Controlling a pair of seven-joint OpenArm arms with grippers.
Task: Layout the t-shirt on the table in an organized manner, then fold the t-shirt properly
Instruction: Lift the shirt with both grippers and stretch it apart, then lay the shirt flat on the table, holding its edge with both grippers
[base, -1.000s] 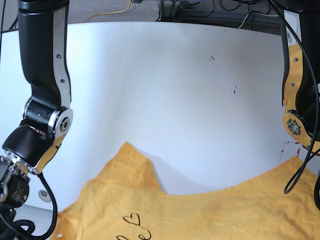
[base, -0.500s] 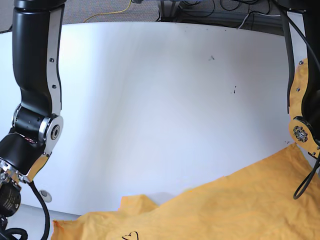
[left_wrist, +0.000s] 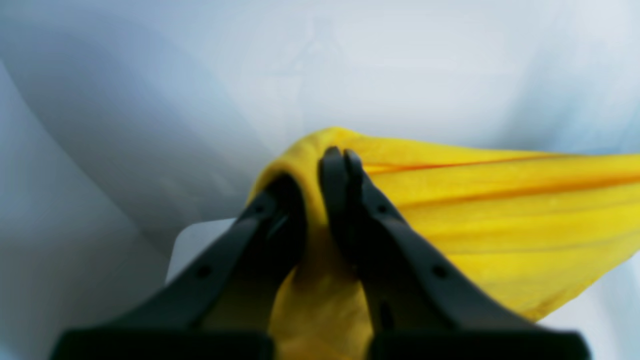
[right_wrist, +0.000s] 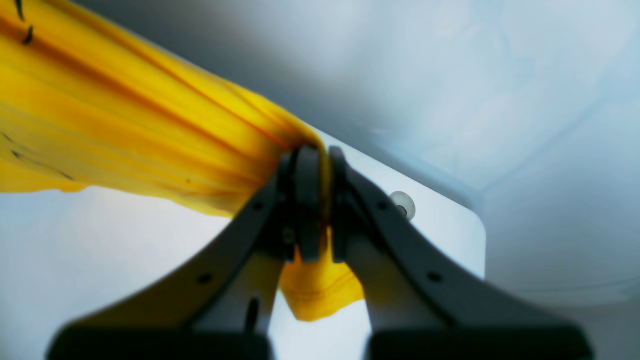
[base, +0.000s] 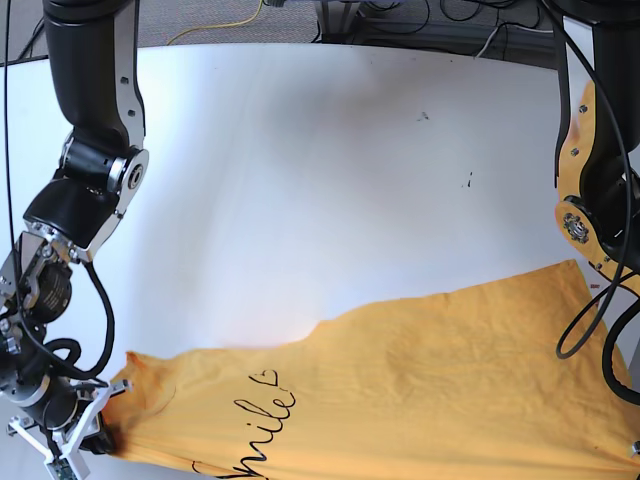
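Holding the t-shirt (base: 400, 390) stretched between both arms, low at the near edge of the table (base: 300, 180). Base view, left to right: my right gripper (base: 95, 428) is closed on the left-hand corner of the cloth, near a round grommet hole (right_wrist: 402, 205); wrist view confirms fingers (right_wrist: 307, 200) pinched on a bunched fold. Lettering and heart (base: 265, 377) face up just beside that corner. Fabric spreads rightwards, wrinkled, upper edge uneven. My left gripper (left_wrist: 320, 200) is out of the base view; its wrist view shows fingers (left_wrist: 345, 200) clamped on a gathered fold with cloth taut to one side.

Risks, as I judge them:
- grips hold small bunches; more tension could pull the cloth free
- uneven pull between arms would skew the layout
- near hem lies close to the table edge; cloth could slide off
- cable (base: 590, 320) hanging by the left arm may snag the fabric
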